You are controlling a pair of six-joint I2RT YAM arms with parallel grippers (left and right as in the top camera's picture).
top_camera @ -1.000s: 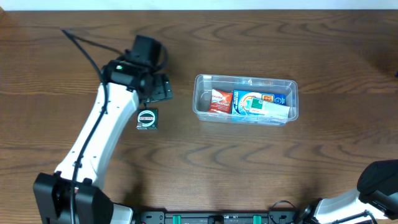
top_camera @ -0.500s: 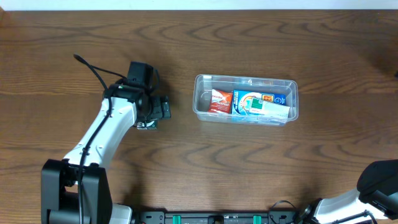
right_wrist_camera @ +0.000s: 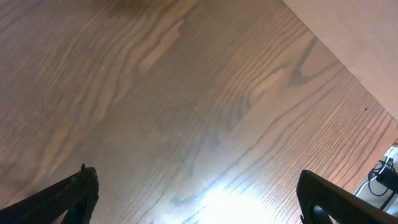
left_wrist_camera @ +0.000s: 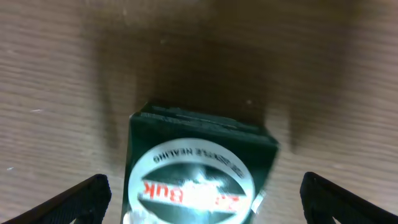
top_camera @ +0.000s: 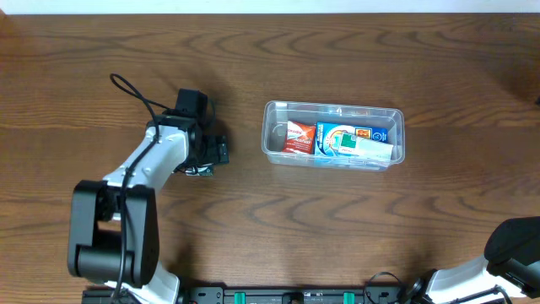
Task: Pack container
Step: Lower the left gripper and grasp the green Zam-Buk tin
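- Wood bench (top_camera: 354, 236): small dark box (left_wrist_camera: 200, 149) lies left of centre, with the container (top_camera: 334, 107) to its right.
- My left gripper (left_wrist_camera: 208, 196), fingers spread, straddles the box; it's the nearer arm.
- Right gripper (right_wrist_camera: 196, 193) spread, empty.

A dark, wood-grain tabletop (top_camera: 278, 228) fills the overhead view, with a pale strip (top_camera: 270, 5) along its far edge. In the right wrist view, bright glare (right_wrist_camera: 217, 199) washes over the grain.

Green box (left_wrist_camera: 200, 163) sits between left gripper (left_wrist_camera: 202, 198) fingers with gaps each side; cartons (top_camera: 337, 139) crowd the container (top_camera: 268, 137); open table (top_camera: 354, 228) surrounds it.
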